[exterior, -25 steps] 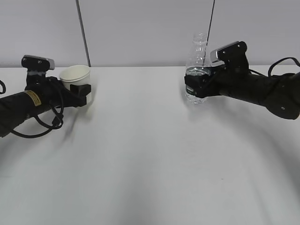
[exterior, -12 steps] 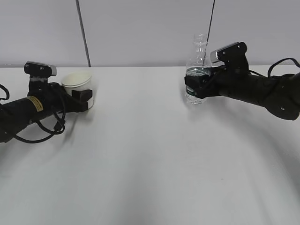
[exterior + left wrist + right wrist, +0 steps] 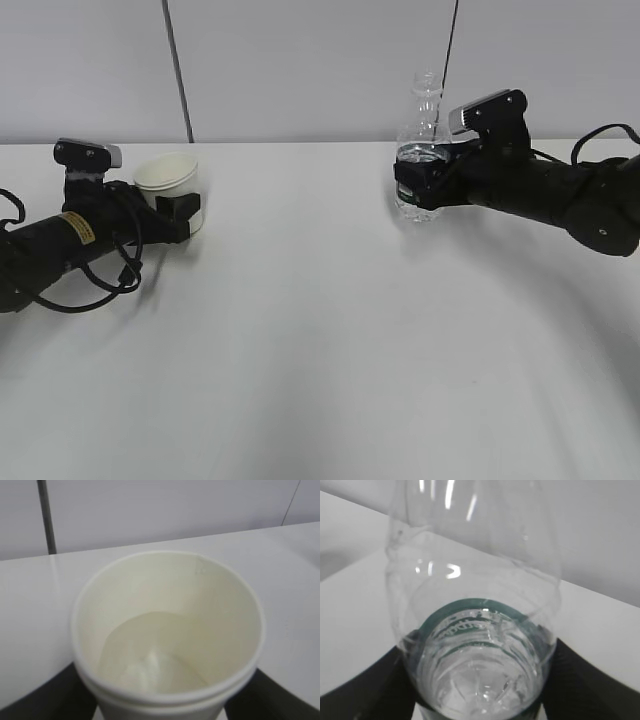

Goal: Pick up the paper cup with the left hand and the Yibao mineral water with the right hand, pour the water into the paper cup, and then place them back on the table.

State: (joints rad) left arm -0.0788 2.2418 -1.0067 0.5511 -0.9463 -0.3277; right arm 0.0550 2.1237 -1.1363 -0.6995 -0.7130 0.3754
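The left hand, a black cabled arm with a yellow sticker, has its black gripper clamped around the small cream-white paper cup with a rolled rim; the cup sits low at the far left of the plain white table, seemingly resting on or just above it, I cannot tell which. The left wrist view shows the cup tilted back toward the arm between the dark jaws, with what looks like a little water at the bottom. The right hand, the black arm without a sticker, grips the small clear ribbed Yibao mineral water bottle at its dark green label, upright, far right of the cup, its base near the tabletop. Water fills the bottle's lower part. Judging by the wet cup, pouring looks done and the put-down is in hand; next, each gripper should settle its load squarely and release without tipping it.
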